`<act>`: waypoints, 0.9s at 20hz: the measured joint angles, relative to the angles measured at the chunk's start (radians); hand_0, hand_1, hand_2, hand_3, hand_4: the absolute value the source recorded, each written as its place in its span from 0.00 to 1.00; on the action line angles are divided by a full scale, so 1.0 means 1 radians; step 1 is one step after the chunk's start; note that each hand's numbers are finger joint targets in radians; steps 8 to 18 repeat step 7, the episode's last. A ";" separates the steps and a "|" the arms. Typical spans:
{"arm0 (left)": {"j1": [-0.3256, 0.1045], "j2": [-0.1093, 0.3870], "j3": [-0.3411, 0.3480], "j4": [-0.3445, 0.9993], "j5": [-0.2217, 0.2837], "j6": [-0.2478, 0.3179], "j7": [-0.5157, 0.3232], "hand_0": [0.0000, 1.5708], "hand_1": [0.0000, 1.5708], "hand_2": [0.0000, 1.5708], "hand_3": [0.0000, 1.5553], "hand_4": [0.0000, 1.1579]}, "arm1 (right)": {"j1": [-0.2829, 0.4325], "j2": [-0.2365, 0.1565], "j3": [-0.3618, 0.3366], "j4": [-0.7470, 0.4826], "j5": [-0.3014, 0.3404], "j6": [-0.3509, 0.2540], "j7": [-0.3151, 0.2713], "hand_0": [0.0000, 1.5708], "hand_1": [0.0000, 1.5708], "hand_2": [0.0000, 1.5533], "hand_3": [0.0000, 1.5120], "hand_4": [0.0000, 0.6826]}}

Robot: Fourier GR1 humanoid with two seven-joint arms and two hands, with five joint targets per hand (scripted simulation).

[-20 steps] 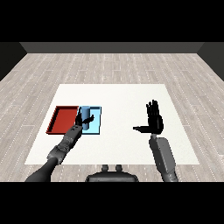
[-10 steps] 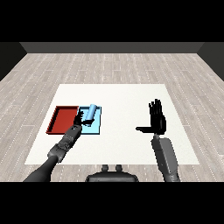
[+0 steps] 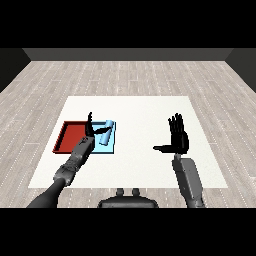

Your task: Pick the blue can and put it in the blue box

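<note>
You see the light blue cylindrical can lying in the light blue tray, left robot hand released beside it, right robot hand spread idle.

A white table is sitting in the middle of the room, square to the view. A floor of pale grey-brown planks is stretching away around it, meeting a dark wall that is running across the far side.

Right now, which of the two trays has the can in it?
The light blue tray, the one on the right of the pair. The blue can lies in it on its side, while the red tray beside it holds no can.
</note>
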 measured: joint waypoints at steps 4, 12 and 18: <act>0.035 -0.009 -0.006 -0.160 0.020 -0.167 -0.150 0.00 0.00 0.00 0.00 0.00 | 0.022 -0.011 0.009 0.008 0.008 0.017 0.000 0.00 0.00 0.00 0.00 0.00; 0.098 -0.023 -0.022 -0.270 0.051 -0.327 -0.200 0.00 0.00 0.00 0.00 0.00 | 0.053 -0.021 0.017 0.025 0.015 0.042 -0.014 0.00 0.00 0.00 0.00 0.00; 0.098 -0.023 -0.022 -0.270 0.051 -0.327 -0.200 0.00 0.00 0.00 0.00 0.00 | 0.053 -0.021 0.017 0.025 0.015 0.042 -0.014 0.00 0.00 0.00 0.00 0.00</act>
